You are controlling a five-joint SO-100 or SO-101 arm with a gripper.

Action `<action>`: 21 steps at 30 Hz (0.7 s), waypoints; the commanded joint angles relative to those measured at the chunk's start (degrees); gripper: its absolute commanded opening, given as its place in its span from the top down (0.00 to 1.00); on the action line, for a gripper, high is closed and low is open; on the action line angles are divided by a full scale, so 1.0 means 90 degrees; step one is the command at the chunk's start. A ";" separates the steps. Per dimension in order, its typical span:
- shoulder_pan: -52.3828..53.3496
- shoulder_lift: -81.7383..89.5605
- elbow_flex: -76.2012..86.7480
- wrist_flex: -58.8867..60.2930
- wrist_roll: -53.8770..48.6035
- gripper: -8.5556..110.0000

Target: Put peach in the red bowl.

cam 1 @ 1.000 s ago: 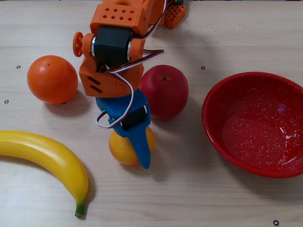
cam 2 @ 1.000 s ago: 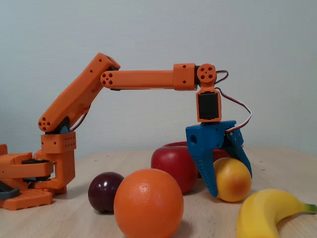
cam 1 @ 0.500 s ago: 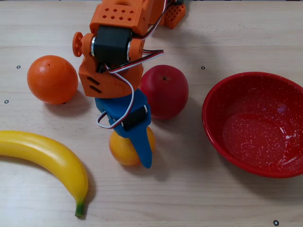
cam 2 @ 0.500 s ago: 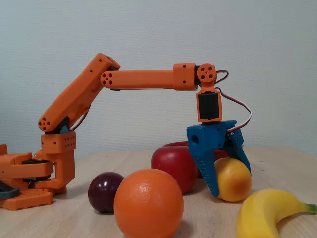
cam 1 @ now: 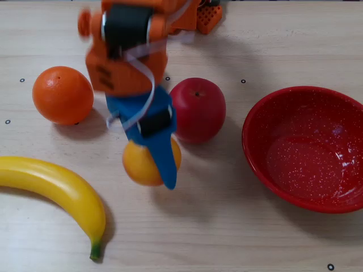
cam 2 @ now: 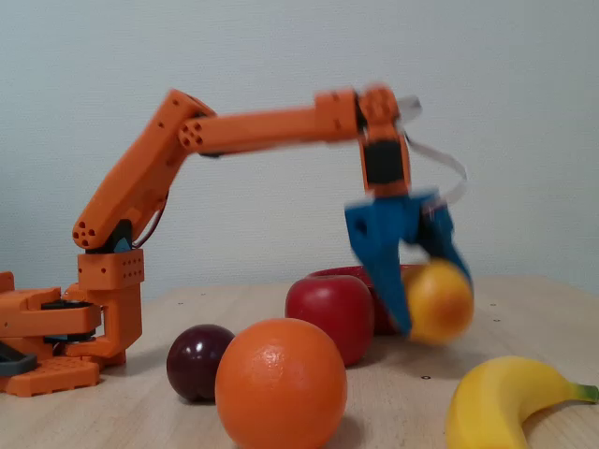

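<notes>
**Peach lifted clear of the table**

The peach (cam 2: 437,303) now hangs in the air, gripped between the blue jaws of the pincer (cam 2: 423,309); half a second ago it sat on the table (cam 1: 238,238) with the jaws closed round it. In the side fixed view there is open space under the fruit, and both it and the arm (cam 2: 271,131) are smeared by motion, so I judge the lift is under way. In the top fixed view the peach (cam 1: 142,164) has shifted a little up and left in the picture, and the pincer (cam 1: 161,170) looks larger, which fits a rise toward the camera.

The grasp has held through the lift, so picking up is done and carrying is what remains. The red bowl (cam 1: 306,148) stands empty, well to the right in the top view. The apple (cam 1: 198,109) sits between the peach and the bowl, slightly to the far side, so the carry should stay high enough to pass it.

The orange (cam 1: 62,94), banana (cam 1: 57,192) and plum (cam 2: 199,360) lie where they were, away from the path.
</notes>
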 commanded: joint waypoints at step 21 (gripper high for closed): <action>0.0459 0.3672 0.0850 -0.0156 0.0068 0.93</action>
